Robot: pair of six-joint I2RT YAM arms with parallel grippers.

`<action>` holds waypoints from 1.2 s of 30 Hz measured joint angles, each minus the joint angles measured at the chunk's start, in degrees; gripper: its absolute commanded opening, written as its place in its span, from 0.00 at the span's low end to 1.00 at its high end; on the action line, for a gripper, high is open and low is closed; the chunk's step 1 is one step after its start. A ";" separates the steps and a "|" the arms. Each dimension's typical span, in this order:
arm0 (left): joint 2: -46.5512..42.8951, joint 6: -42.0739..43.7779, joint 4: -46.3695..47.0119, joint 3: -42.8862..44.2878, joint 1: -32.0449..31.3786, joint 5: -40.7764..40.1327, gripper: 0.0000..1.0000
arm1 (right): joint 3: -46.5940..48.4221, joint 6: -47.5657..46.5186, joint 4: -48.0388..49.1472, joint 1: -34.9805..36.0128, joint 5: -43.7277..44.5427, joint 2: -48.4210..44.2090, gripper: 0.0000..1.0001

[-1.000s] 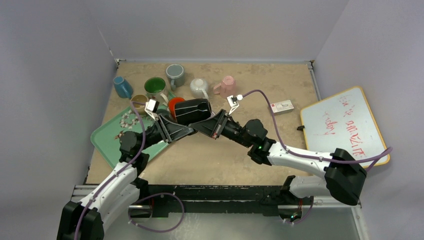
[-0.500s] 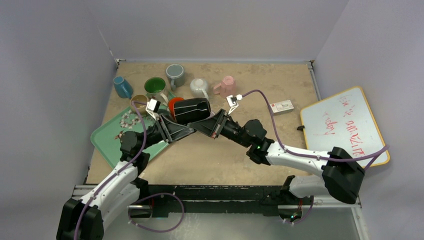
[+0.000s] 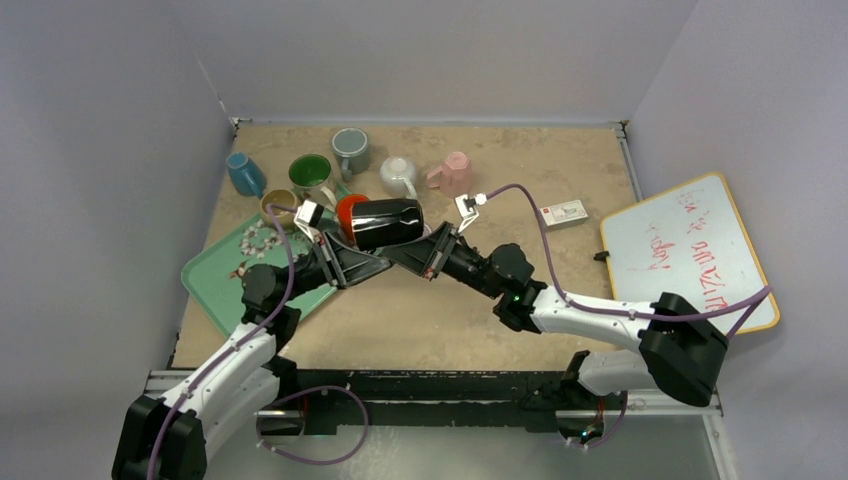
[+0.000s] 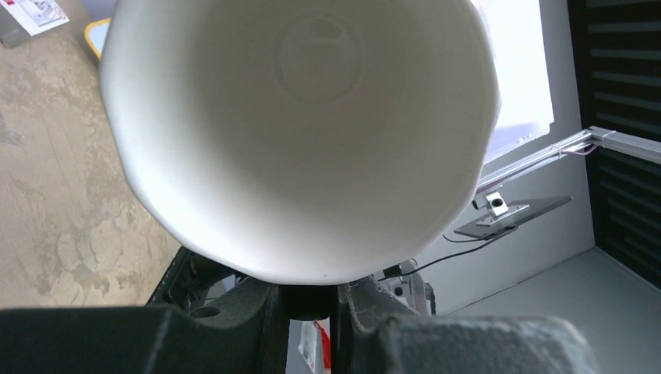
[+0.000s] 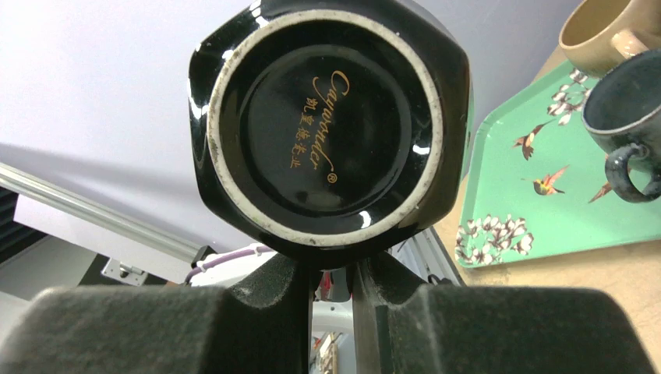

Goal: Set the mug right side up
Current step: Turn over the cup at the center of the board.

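So the black mug (image 3: 385,222) is up off the table (image 3: 520,160) lying on its side, pinched by the handle from both sides, just right of the green tray (image 3: 212,282). The left gripper (image 4: 312,300) is squeezed tight on the handle from the white open end's side, and the right gripper (image 5: 331,284) is clamped narrow on the handle from the base's side.

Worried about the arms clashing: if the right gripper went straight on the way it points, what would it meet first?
The black mug, whose base sits right ahead of the right gripper. Beyond it, the left gripper seems to hold the mug's handle, so it would probably come next.
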 measured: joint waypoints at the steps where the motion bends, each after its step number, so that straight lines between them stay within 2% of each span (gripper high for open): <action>1: -0.11 0.04 -0.31 -0.46 -0.07 0.07 0.00 | -0.57 0.00 0.11 0.09 0.07 -0.09 0.16; 4: -0.72 0.15 -1.05 -1.75 -0.35 0.24 0.00 | -2.08 0.00 -0.31 0.35 0.17 -0.61 0.30; 9: -1.99 0.35 -2.49 -4.61 -0.48 0.44 0.00 | -4.35 -0.85 -3.48 0.66 0.61 -2.86 0.45; 16: -4.46 0.52 -3.69 -8.52 -0.46 -1.33 0.00 | -5.18 -1.53 -6.78 0.66 1.18 -4.31 0.59; 22: -7.02 1.09 -7.87 -10.01 -0.33 -2.47 0.00 | -5.95 -1.90 -9.27 0.66 1.62 -6.23 0.91; 24: -7.82 1.29 -9.29 -10.58 -0.31 -2.97 0.00 | -5.95 -2.38 -11.43 0.66 1.81 -7.67 0.98; 36: -8.79 1.57 -16.81 -13.29 -0.17 -7.02 0.00 | -5.95 -3.80 -24.24 0.66 5.25 -20.24 0.99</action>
